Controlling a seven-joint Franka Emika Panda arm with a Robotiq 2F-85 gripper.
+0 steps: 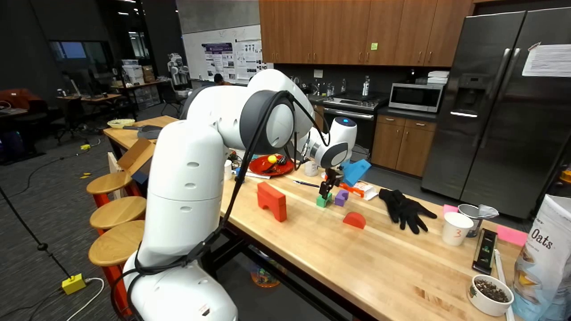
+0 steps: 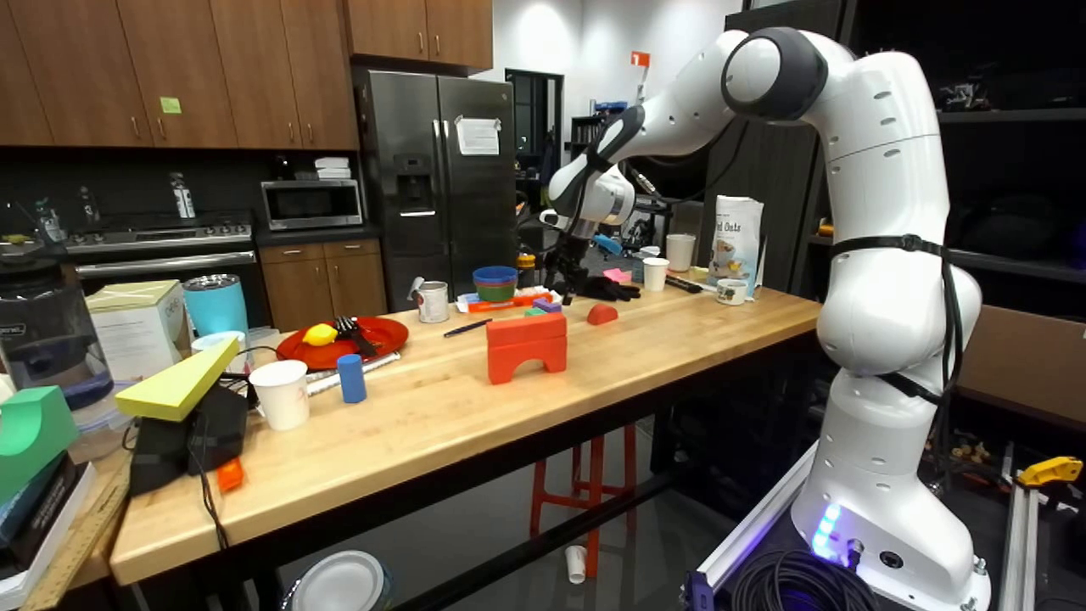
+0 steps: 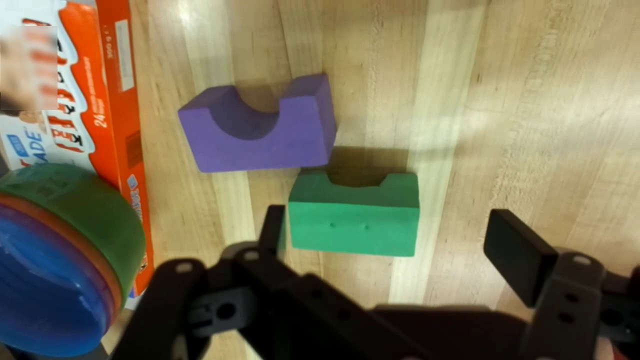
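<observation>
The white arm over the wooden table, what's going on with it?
A robot arm is at work among some blocks. Its gripper is right at the green block, which shows between the wide-open jaws in the wrist view; it isn't gripped. The purple block lies close by, and a red arch and a red half-round block sit elsewhere on the table.

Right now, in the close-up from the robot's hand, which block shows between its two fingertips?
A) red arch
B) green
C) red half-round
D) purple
B: the wrist view shows the green block between the fingertips of the open gripper, with the purple block higher in the picture.
</observation>
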